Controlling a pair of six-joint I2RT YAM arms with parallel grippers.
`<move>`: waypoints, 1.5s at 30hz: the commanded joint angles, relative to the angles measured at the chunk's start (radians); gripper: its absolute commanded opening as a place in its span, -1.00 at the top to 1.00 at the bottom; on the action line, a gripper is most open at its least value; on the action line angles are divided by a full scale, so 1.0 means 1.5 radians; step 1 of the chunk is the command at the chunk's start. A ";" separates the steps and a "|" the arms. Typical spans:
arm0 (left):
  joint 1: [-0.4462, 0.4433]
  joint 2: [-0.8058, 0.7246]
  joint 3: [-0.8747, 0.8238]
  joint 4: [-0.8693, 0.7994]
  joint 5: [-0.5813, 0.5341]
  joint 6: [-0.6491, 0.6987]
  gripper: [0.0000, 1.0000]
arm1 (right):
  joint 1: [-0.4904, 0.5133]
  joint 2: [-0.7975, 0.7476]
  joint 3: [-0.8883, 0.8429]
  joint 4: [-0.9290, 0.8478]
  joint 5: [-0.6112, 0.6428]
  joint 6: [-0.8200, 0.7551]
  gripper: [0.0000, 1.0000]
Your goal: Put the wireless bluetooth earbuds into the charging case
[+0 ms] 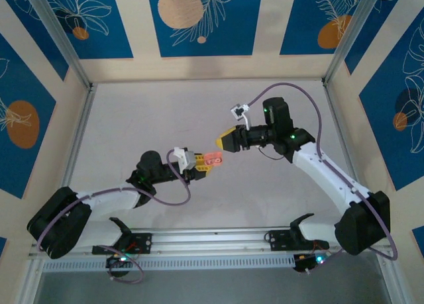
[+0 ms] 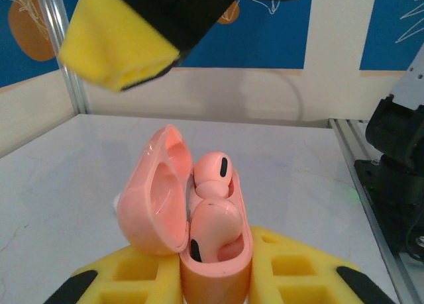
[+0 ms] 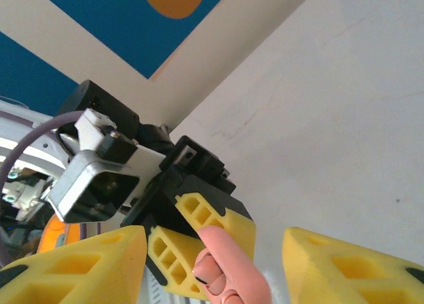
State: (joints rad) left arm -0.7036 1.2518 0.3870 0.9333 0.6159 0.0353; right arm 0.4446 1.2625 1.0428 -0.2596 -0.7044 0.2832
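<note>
My left gripper (image 2: 215, 261) is shut on the salmon-pink charging case (image 2: 215, 271), holding it upright above the table with its lid (image 2: 156, 198) swung open to the left. Both earbuds sit in the case: the far earbud (image 2: 213, 171) low in its well, the near earbud (image 2: 215, 224) bulging above the rim. From above, the case (image 1: 212, 160) is at the tip of the left gripper (image 1: 201, 165), and my right gripper (image 1: 223, 142) hovers just beyond it. The right gripper (image 3: 215, 243) is open, its yellow fingers (image 3: 79, 264) above the case (image 3: 232, 267) without touching it.
The grey table (image 1: 146, 118) is bare around the arms, with a metal frame post (image 2: 63, 52) and patterned blue walls behind. A yellow fingertip of the right gripper (image 2: 119, 42) hangs above the case. A small bit of something white (image 2: 116, 199) peeks from behind the lid.
</note>
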 commanded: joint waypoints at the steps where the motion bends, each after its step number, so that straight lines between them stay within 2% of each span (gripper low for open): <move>1: -0.007 -0.012 0.021 0.003 0.038 -0.001 0.55 | 0.000 0.022 0.018 -0.022 -0.067 -0.021 -0.15; 7: -0.007 -0.012 0.024 0.005 0.027 -0.005 0.54 | 0.011 0.060 0.031 -0.036 -0.118 -0.034 -0.14; 16: -0.007 -0.019 0.029 0.003 0.011 -0.006 0.54 | 0.021 0.076 0.034 -0.085 -0.140 -0.057 -0.07; 21: -0.006 -0.025 0.026 -0.009 -0.033 -0.004 0.53 | 0.024 0.058 0.027 -0.096 -0.156 -0.062 0.04; 28: -0.005 -0.025 0.032 -0.046 -0.062 -0.003 0.53 | 0.021 -0.010 -0.039 -0.020 -0.155 -0.019 0.15; 32: -0.004 -0.020 0.054 -0.094 -0.075 -0.016 0.53 | 0.002 -0.041 -0.070 0.012 -0.124 0.013 0.16; 35: -0.003 -0.010 0.105 -0.204 -0.098 -0.051 0.53 | -0.036 -0.057 -0.071 -0.010 -0.015 0.062 0.08; 40: 0.003 0.047 0.214 -0.388 -0.114 -0.160 0.54 | -0.129 -0.059 -0.074 -0.049 0.061 0.162 0.07; 45: 0.028 0.146 0.318 -0.488 -0.057 -0.296 0.55 | -0.176 -0.066 -0.076 -0.109 0.113 0.184 0.07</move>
State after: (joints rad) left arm -0.6868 1.4090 0.7971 0.3573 0.4812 -0.2481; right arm 0.1989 1.1927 0.9455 -0.3447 -0.5972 0.5034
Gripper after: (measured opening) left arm 0.230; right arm 0.465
